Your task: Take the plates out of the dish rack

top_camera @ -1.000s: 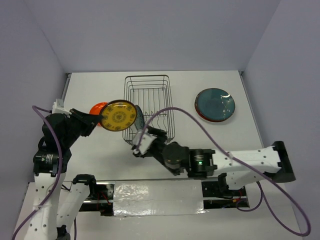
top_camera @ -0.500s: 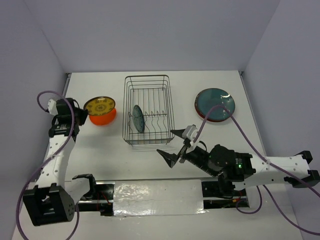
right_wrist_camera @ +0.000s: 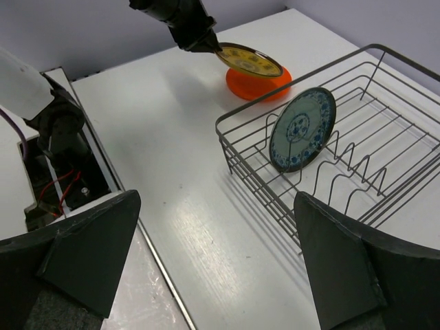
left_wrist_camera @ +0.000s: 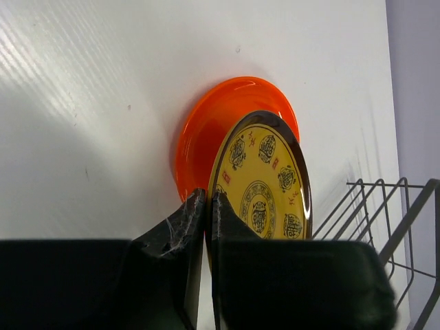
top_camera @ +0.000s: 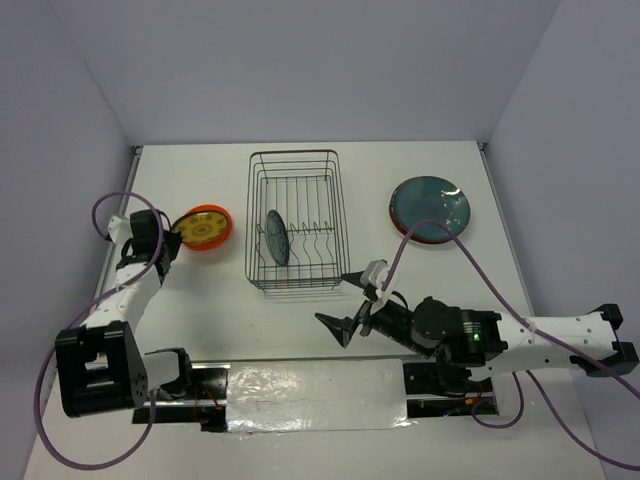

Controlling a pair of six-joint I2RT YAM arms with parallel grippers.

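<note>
Yellow plate [top_camera: 207, 228], overhead view: my left gripper [top_camera: 178, 238] pinches its rim. The plate hangs just ahead of the fingers, over the orange plate [top_camera: 222, 238] on the table. My right gripper [top_camera: 348, 302] is spread wide and holds nothing. The rack [top_camera: 252, 225] sits just beyond its tips, with one blue patterned plate [top_camera: 276, 237] standing inside. A stack of plates [top_camera: 430, 208] lies well off to that gripper's right.

Left wrist view: left gripper [left_wrist_camera: 208, 196] is pressed together on the near edge of the yellow plate [left_wrist_camera: 265, 185], which is tilted. The orange plate [left_wrist_camera: 206, 130] lies beneath and beyond it; I cannot tell whether the two touch. A corner of the rack [left_wrist_camera: 415, 208] shows to the right.

Right wrist view: right gripper [right_wrist_camera: 217, 198] has its jaws wide apart. The blue patterned plate [right_wrist_camera: 302, 129] stands upright between prongs, ahead and right of the gap, behind the near wall of the rack [right_wrist_camera: 251, 185].

Risks, my judgement: letting go of the tilted yellow plate could make it drop or skid off the orange one. Reaching in, a right finger could snag the wire and drag the rack, or nudge the blue plate from one side and tip it.
</note>
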